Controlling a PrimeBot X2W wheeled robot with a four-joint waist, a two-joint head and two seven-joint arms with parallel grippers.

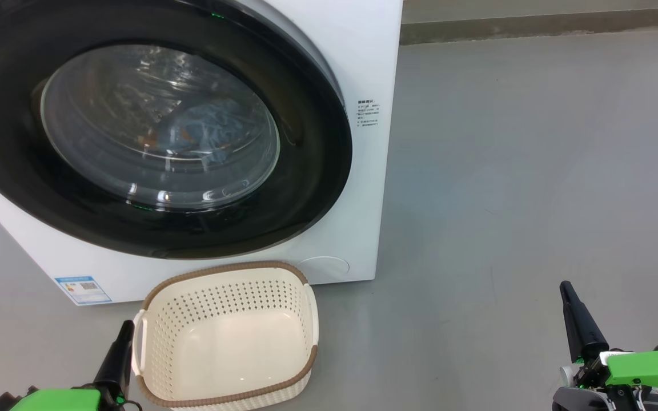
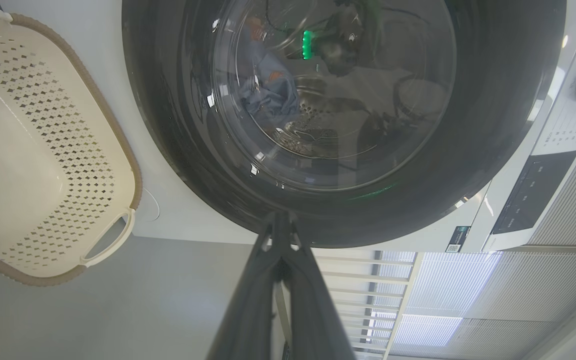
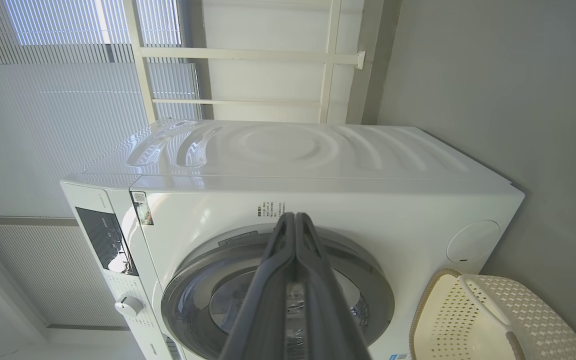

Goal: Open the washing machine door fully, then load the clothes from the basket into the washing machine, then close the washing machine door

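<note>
The large round glossy black door [image 1: 306,171] of the white front-loading washing machine [image 1: 363,63] fills the upper left, shut, with the light blue bundle of clothes [image 1: 203,134] behind its glass. The cream perforated plastic basket [image 1: 226,268] stands on the grey floor [image 1: 506,171] at bottom centre. In the bottom corners, the left tool [image 1: 125,331] and right tool [image 1: 568,294] are pinched closed, holding nothing.

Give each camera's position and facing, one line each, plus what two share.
Head view: on the head, looking down at the door and basket; left end effector lower left, right end effector lower right.
Left wrist view: left wrist, facing the door closely; own shut fingers at bottom.
Right wrist view: right wrist, facing the washing machine's front and top; own shut fingers at bottom.
Shared: all three show door and basket.
</note>
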